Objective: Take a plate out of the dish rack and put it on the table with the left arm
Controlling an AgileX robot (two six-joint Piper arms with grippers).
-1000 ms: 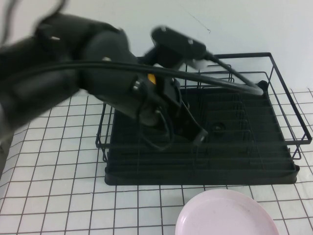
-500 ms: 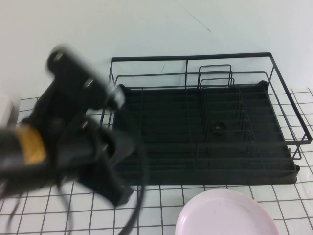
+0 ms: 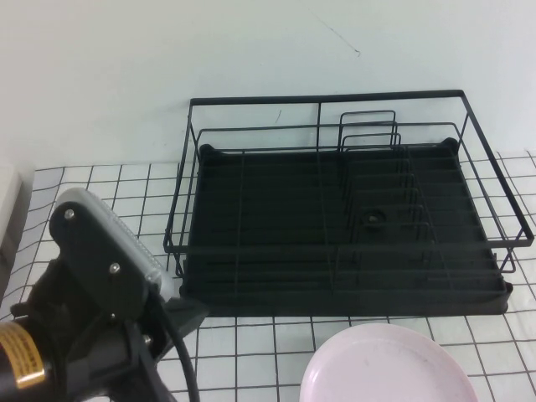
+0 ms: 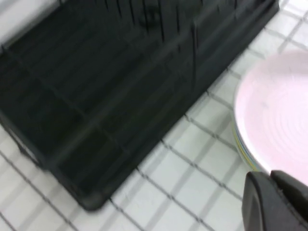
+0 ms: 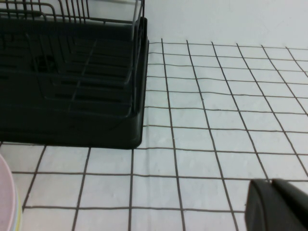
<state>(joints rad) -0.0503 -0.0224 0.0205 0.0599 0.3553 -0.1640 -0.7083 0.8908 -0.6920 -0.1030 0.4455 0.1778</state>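
Note:
The pale pink plate lies flat on the gridded table in front of the dish rack, whose slots hold nothing. It also shows in the left wrist view, with thin coloured rims under its edge, and at the edge of the right wrist view. My left arm is at the near left, beside the rack's front left corner. My left gripper is shut and empty, high above the table, left of the plate. My right gripper is shut and empty above the table, right of the rack.
The rack fills the back of the table, against a pale wall. Bare grid shows to the left of it and to its right. A white object sits at the far left edge.
My left arm has swung back from over the rack's left part to the near left of the table. The plate and rack have not moved.

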